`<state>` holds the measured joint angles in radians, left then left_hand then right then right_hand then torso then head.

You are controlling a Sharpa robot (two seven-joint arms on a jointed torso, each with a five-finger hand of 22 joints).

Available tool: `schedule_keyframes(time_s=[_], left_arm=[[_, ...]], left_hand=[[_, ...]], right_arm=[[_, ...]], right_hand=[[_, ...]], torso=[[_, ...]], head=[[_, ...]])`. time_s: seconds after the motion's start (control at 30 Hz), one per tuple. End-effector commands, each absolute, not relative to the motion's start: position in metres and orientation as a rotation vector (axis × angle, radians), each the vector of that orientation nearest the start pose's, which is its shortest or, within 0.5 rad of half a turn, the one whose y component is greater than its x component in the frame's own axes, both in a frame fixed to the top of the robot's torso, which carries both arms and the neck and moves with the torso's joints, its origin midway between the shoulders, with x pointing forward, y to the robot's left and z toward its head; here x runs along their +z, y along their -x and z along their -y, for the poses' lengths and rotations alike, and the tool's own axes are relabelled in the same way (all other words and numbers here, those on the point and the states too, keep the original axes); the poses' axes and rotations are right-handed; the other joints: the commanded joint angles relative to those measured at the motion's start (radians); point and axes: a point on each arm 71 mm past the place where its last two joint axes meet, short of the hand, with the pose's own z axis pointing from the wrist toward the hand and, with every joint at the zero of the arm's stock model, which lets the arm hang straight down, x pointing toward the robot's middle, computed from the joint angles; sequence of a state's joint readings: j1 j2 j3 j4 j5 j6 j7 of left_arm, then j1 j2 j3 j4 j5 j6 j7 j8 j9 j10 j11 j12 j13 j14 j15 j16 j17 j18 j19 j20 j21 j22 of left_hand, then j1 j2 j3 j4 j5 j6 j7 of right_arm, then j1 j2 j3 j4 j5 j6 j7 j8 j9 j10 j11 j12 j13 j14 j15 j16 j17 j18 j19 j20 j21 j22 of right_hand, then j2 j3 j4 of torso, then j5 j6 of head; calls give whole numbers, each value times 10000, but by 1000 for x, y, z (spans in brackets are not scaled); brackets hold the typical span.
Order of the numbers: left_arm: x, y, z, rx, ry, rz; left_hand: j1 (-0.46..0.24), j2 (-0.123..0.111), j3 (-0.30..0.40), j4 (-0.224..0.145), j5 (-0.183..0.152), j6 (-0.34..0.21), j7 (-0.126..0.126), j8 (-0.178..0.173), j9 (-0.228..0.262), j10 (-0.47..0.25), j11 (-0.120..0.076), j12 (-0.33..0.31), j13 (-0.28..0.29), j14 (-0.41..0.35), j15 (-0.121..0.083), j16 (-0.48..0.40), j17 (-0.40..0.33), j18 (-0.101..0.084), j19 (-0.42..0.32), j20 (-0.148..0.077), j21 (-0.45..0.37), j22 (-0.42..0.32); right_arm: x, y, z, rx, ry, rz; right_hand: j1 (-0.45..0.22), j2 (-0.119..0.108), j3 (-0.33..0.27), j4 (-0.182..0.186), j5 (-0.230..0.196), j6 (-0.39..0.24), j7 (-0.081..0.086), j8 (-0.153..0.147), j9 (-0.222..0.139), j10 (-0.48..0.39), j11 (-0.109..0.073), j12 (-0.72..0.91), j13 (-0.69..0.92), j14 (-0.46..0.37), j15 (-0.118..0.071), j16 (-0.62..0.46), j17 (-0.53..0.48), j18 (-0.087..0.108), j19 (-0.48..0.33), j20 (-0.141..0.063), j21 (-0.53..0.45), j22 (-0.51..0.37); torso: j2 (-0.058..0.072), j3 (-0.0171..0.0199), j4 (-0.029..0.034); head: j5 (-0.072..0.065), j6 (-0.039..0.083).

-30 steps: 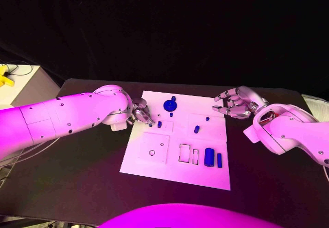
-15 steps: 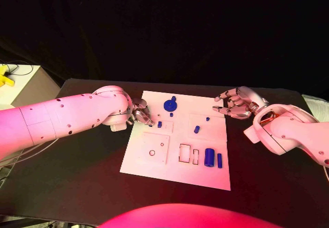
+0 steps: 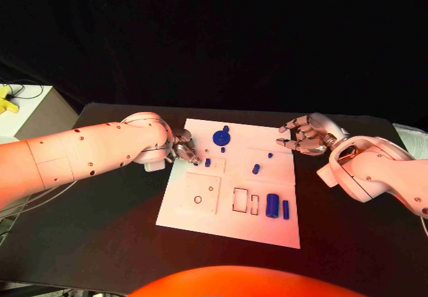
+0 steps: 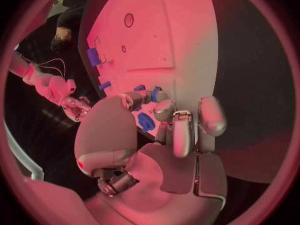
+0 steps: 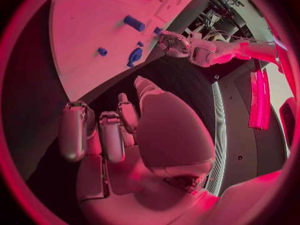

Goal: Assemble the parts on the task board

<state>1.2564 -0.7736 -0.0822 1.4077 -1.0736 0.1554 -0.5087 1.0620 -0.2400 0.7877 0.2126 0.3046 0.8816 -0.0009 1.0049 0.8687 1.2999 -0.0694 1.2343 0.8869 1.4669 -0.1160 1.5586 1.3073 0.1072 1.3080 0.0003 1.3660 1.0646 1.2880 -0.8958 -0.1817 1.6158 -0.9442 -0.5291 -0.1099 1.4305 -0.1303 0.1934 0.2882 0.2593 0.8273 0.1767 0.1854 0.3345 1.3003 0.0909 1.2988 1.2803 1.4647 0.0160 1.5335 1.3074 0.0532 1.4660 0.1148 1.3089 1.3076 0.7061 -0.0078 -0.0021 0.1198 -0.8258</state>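
The white task board point(image 3: 227, 216) lies mid-table. On it are a round blue part point(image 3: 220, 137), small blue parts point(image 3: 207, 162) point(image 3: 256, 167) and a blue cylinder point(image 3: 273, 205) beside a thin bar point(image 3: 286, 208). My left hand point(image 3: 185, 147) sits at the board's left edge, its fingertips point(image 4: 159, 95) bent close together just short of the small part point(image 4: 139, 88); I see another small blue part between thumb and finger. My right hand point(image 3: 308, 136) hovers off the board's far right corner, fingers loosely apart and empty. The right wrist view shows the board point(image 5: 75, 15), the round part point(image 5: 135, 55) and my left hand point(image 5: 175, 42).
The board has empty square and slot recesses point(image 3: 242, 199) and a ring mark point(image 3: 198, 198) in its near half. Bare black table point(image 3: 98, 216) surrounds the board. A white cabinet point(image 3: 31, 114) with a yellow object point(image 3: 7, 99) stands beyond the table's far left corner.
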Motion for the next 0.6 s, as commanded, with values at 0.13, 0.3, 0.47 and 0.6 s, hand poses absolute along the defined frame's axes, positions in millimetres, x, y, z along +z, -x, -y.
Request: schedule_keyframes(time_s=[0.13,0.3,0.47,0.6], left_arm=[[-226,-499,-216,-3635,2174,-23376],[-226,-499,-217,-3650,2228,-23380],[-226,-499,-218,-3625,2259,-23397],[-227,-499,-219,-3594,2254,-23441]], left_hand=[[-242,137,927,-1042,-107,109,-55,-14,20,38,18,-13,-69,981,27,36,2428,-73,1,1,-21,-54],[-541,-1,-153,-578,-152,186,-102,-71,76,-8,-17,-42,-86,972,-3,21,2399,-67,-11,-25,-63,-87],[-561,-48,-777,-346,-161,220,-110,-113,102,-34,-23,-53,-89,972,-14,20,2398,-67,-12,-36,-82,-100],[-526,-61,-914,-316,-164,226,-115,-121,110,-33,-26,-48,-75,974,-17,23,2406,-68,-8,-38,-83,-93]], right_arm=[[-186,-469,215,8069,-3584,-16896],[-186,-469,215,8065,-3589,-16890],[-186,-469,215,8065,-3590,-16889],[-186,-469,216,8061,-3590,-16895]], right_hand=[[-53,-17,46,-14,29,58,15,11,-10,-17,0,28,-11,847,-38,-48,1857,55,2,-24,-43,858],[-74,-51,88,-9,61,57,17,9,-17,-38,2,14,-38,844,-37,-56,1845,58,-1,-24,-62,851],[-74,-51,88,-9,61,57,17,9,-17,-38,2,14,-38,844,-37,-56,1845,58,-1,-24,-62,851],[-82,-60,92,-7,62,54,18,7,-19,-42,3,12,-42,842,-36,-60,1838,60,-5,-24,-74,844]], torso=[[-1,4,-5],[2,1,4],[-3,-3,2],[-2,-9,0]], head=[[-9,2],[-22,-4],[-38,-1],[-35,-10]])
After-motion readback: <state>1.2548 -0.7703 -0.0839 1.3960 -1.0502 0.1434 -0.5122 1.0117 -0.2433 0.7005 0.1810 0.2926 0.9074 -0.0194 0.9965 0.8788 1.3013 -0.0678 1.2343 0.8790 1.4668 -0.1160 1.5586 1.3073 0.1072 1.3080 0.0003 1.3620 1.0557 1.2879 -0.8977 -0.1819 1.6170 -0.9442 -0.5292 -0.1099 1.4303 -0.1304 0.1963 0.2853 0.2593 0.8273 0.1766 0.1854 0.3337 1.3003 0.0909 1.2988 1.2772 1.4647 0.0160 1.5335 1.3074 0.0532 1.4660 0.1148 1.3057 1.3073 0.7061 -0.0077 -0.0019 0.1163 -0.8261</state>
